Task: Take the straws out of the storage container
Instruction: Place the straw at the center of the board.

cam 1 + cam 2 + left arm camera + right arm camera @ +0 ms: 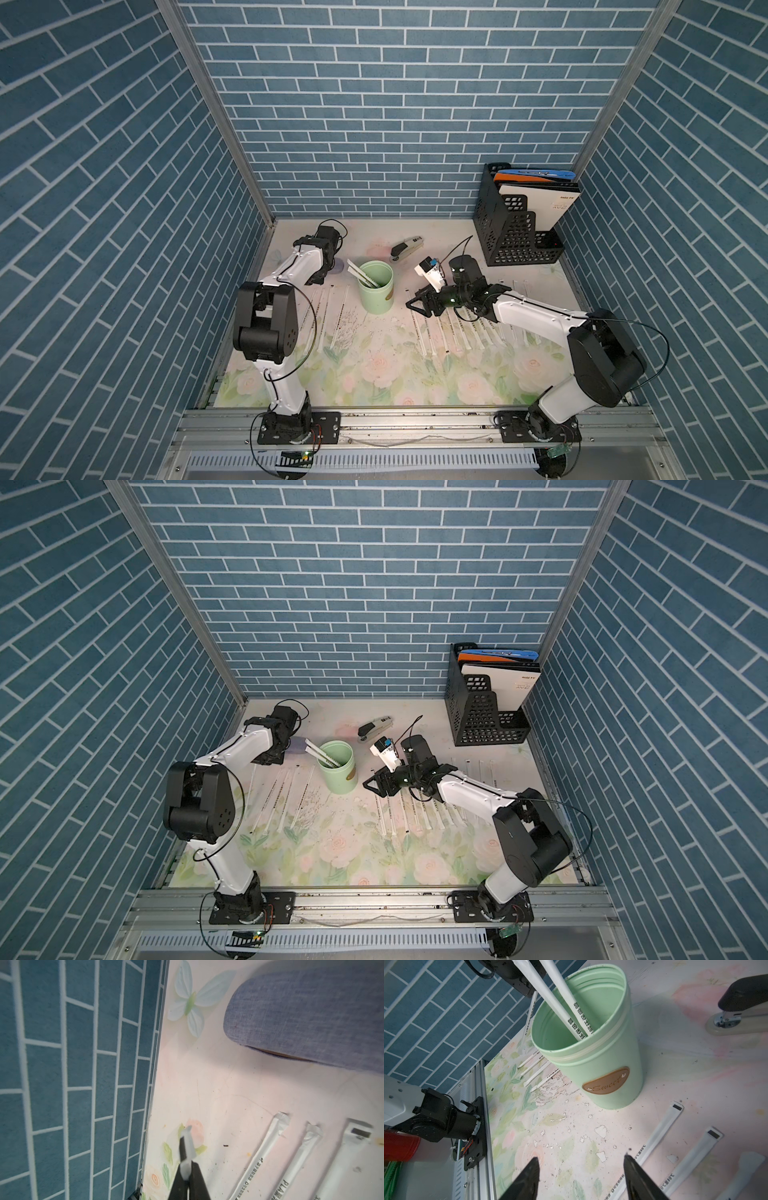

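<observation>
Right wrist view has the best look at it: two straws (569, 1012) stand in the mint storage container (608, 1076), leaning out over the rim toward the left arm, tops well above it. All but one of the other straws lie flat on the table (374, 374), a row on either side of the container in both top views. Right gripper (581, 1158) hangs just beside the container, jaws apart, nothing in them. Left gripper (187, 1147) is clenched shut, with a white straw between the fingers, low over the mat near the wall.

My take on the next grab: go for one straw above the rim, jaws square across it, and pull along its lean rather than sideways. That container looks light and would probably tip.

Left wrist view doesn't show the container at all, just a few straw ends and a grey fabric case (311, 1018). Only the top views catch the file holder (515, 232). The stapler (741, 1012) shows up close from the right wrist.
</observation>
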Motion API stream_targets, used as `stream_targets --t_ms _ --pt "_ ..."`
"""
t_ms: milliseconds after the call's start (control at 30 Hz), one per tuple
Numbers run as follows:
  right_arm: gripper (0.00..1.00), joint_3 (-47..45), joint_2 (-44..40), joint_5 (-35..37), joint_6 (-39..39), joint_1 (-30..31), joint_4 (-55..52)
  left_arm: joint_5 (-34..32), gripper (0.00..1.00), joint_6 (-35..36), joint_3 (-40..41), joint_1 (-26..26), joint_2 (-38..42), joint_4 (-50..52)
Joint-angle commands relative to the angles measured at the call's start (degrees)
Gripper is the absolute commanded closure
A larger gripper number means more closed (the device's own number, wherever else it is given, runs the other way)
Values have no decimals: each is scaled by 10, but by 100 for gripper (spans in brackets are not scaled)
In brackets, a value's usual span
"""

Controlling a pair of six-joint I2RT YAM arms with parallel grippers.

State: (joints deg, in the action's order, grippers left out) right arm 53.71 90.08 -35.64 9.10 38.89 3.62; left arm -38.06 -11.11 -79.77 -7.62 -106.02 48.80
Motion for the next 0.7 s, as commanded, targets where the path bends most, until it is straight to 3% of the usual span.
stream_targets --t_ms 0,567,667 --pt "36 3 6 -12 -4 1 16 -8 100 3 3 6 -14 -14" --pt "34 20 33 -26 6 1 22 -29 100 8 7 6 -48 -29" --pt "34 22 35 -27 6 1 24 -27 95 7 9 6 -49 -33"
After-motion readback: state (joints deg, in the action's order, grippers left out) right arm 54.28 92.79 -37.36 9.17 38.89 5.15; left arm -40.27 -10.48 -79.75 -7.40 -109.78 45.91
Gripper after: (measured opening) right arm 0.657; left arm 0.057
